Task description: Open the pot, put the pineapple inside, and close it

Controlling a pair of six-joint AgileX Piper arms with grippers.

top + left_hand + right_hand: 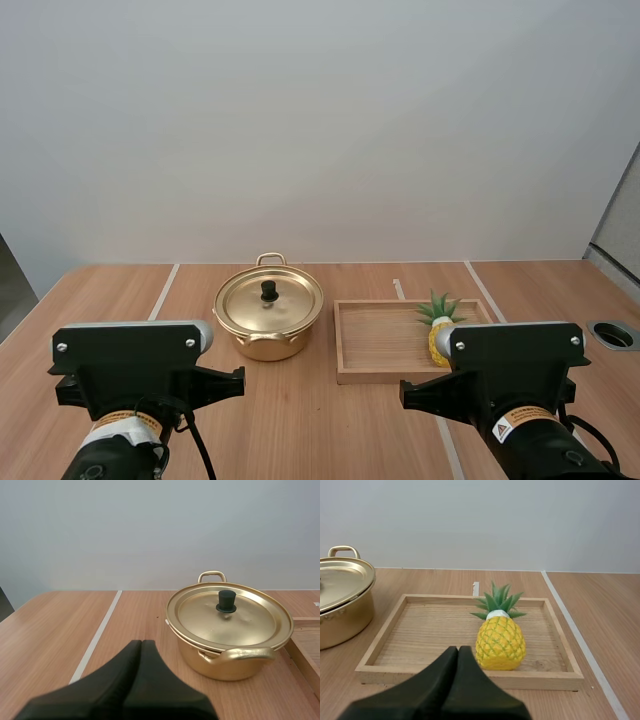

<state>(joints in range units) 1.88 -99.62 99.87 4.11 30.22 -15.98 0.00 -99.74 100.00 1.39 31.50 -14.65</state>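
— Pale wood desk [300,420] under a plain grey wall [320,120]: what does the high view put on it?
— At the middle stands a gold pot [268,340], its lid [245,305] on and a black knob [269,290] at the lid's centre. Just to its right, not touching it, lies a wooden tray [370,340]. The pineapple [438,338] is in the tray's right end.
— And the arms?
— The left arm [130,370] and the right arm [515,365] sit at the near edge. The right one partly covers the pineapple.
— Left wrist view?
— Here the left jaws lie together as one dark wedge, holding nothing, low over the desk [50,630]. Beyond them is the pot [220,667], lid [200,615] seated, knob [226,601] untouched. The tray [305,645] shows just beside the pot.
— Right wrist view?
— Likewise the right jaws are pressed together and empty, just before the near rim of the tray [530,679]. The pineapple [500,642] is inside it, in the right half and close to that rim, green crown above the yellow body. Whether it stands or lies I cannot tell. The pot [340,622] stands beside the tray, its lid [340,582] closed.
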